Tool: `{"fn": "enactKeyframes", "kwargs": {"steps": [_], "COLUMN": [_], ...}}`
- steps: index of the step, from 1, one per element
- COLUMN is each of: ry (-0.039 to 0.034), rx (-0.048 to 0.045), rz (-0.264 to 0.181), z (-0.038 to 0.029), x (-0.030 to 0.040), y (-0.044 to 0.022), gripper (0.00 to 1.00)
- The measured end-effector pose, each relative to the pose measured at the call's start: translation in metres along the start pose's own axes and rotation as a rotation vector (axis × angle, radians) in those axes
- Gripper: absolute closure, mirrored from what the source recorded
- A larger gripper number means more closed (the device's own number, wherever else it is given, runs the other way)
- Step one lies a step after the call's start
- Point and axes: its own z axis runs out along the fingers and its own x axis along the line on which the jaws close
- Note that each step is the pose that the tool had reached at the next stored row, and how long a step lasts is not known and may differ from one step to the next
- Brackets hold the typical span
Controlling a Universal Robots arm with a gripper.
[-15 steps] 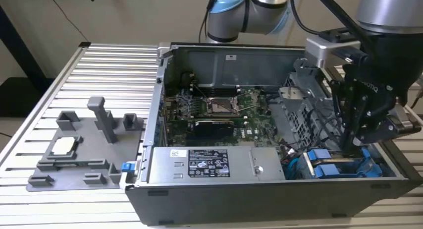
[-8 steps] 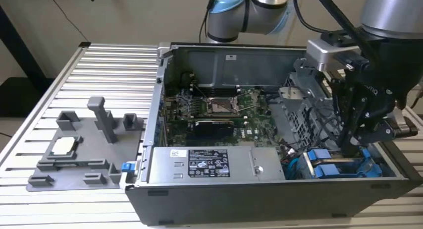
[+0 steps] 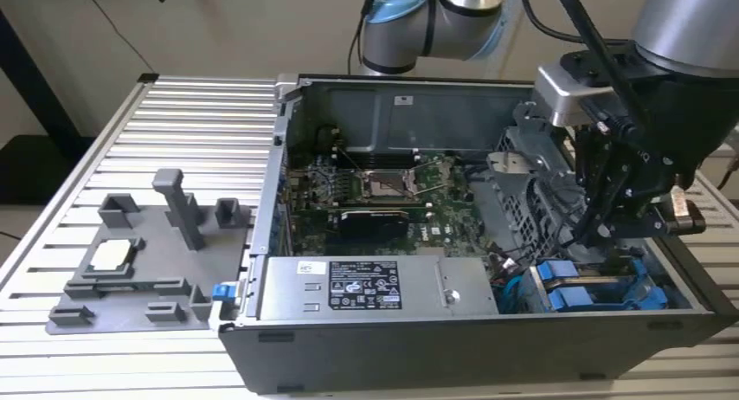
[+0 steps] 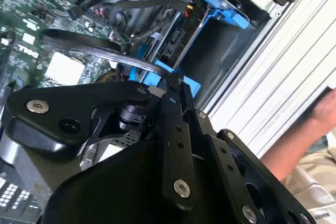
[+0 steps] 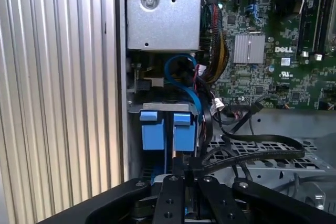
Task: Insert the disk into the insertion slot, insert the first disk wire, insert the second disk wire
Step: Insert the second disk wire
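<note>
Two blue carrier frames stand side by side in the insertion slot (image 3: 646,274) of the grey drive cage (image 5: 157,107). I cannot tell which one holds the disk (image 5: 185,129); the other frame (image 5: 149,129) is next to it. In the second wrist view a drive's connector end (image 4: 176,43) shows inside its blue frame. My gripper (image 3: 589,235) reaches down into the case just above the cage. In both wrist views its fingers (image 5: 173,182) come together on the black end of a flat black disk wire (image 5: 257,153), which loops away (image 4: 89,45) over the motherboard.
The open computer case (image 3: 462,348) lies on a ribbed aluminium table (image 3: 185,123). A silver labelled power-supply box (image 3: 358,287) sits beside the cage. A blue cable (image 5: 181,77) and other wires crowd the cage. A grey fixture (image 3: 138,253) lies at the exterior view's left. A person's arm (image 4: 299,145) is beside the table.
</note>
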Motion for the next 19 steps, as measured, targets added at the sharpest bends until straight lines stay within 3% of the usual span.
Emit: {"fn": "enactKeyframes", "kwargs": {"steps": [2, 3, 4, 12, 17, 19], "ry": [-0.0361, -0.0506, -0.0527, -0.0536, -0.0539, -0.054], "rx": [0.0003, 0.0004, -0.0033, -0.0982, -0.1483, -0.1625], "rz": [0.005, 0.006, 0.007, 0.008, 0.008, 0.008], "z": [0.0001, 0.0002, 0.0005, 0.0035, 0.0053, 0.006], "x": [0.0006, 0.0011, 0.0016, 0.0019, 0.0023, 0.0039], "y": [-0.0001, -0.0005, -0.002, -0.0229, -0.0354, -0.0396], "gripper": [0.84, 0.84, 0.84, 0.84, 0.84, 0.84]}}
